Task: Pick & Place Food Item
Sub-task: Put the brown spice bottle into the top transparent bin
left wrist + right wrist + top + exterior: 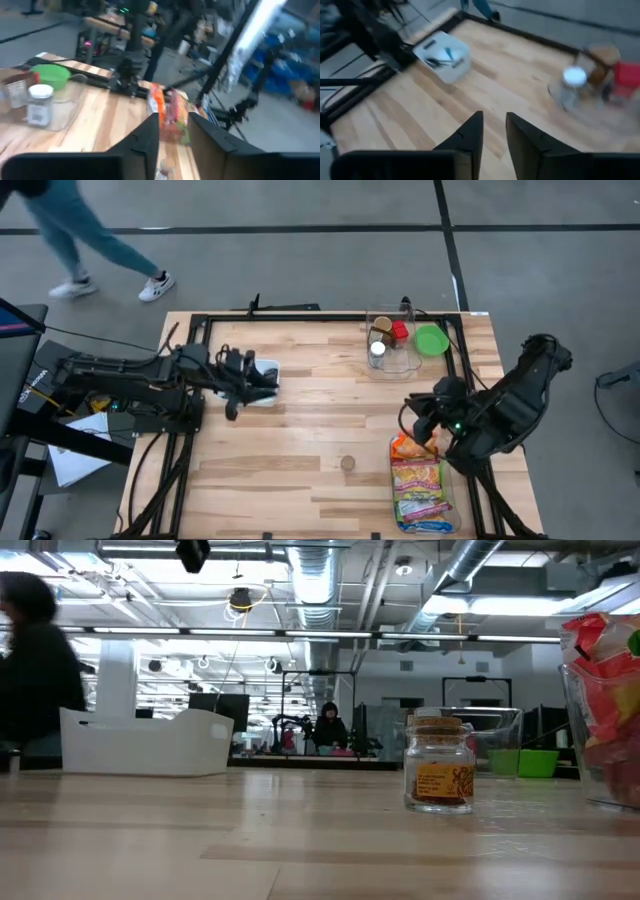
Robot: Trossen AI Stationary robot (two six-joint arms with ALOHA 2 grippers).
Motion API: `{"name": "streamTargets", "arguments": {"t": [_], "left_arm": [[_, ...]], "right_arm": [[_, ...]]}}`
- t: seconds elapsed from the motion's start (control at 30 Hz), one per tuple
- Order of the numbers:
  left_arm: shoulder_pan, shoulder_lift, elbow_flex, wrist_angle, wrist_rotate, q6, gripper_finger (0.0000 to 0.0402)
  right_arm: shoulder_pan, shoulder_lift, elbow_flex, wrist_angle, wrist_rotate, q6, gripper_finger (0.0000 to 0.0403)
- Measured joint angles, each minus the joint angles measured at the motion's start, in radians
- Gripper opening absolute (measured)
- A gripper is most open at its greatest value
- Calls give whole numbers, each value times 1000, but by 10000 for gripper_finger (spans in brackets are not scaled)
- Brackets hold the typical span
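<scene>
From above, the left gripper (262, 378) hung at about nine o'clock on the wooden table (300, 470), over a white bin (266, 370). Its fingers (145, 145) stood a narrow gap apart with nothing between them.

Near the middle of the table's near half, at about six o'clock, a small jar (347, 464) with a cork lid stood upright and alone. In the low view the same jar (439, 773) showed an orange label. It lay well apart from both grippers, closer to the right one.

At one o'clock a clear container (390, 345) held a few small jars, one with a white lid and something red beside it, though blur made the contents hard to sort. A green bowl (432, 340) sat just beside it toward the right edge.

The right gripper (420, 413) hovered at about three o'clock, its fingers (470, 137) also slightly parted and empty. Just below it, at four to five o'clock, a second clear bin (425, 490) held colourful snack packets (418, 480).

A person (75, 235) walked on the floor beyond the table's far left corner.
</scene>
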Motion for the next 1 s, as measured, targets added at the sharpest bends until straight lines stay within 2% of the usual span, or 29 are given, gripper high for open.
{"name": "streamTargets", "arguments": {"t": [0.17,0.37,0.5,0.8,1.0], "left_arm": [[-89,87,0,55,-21,122,147],[-136,217,-1,90,-117,186,184],[-137,319,-1,198,-102,179,206],[-155,493,2,368,-62,191,253],[-243,645,129,333,-100,245,256]], "right_arm": [[-31,0,132,28,19,-260,105],[-106,0,293,33,25,-440,142],[-143,0,356,34,25,-485,169],[-197,0,372,28,-2,-523,206],[-203,0,372,34,-19,-579,206]]}}
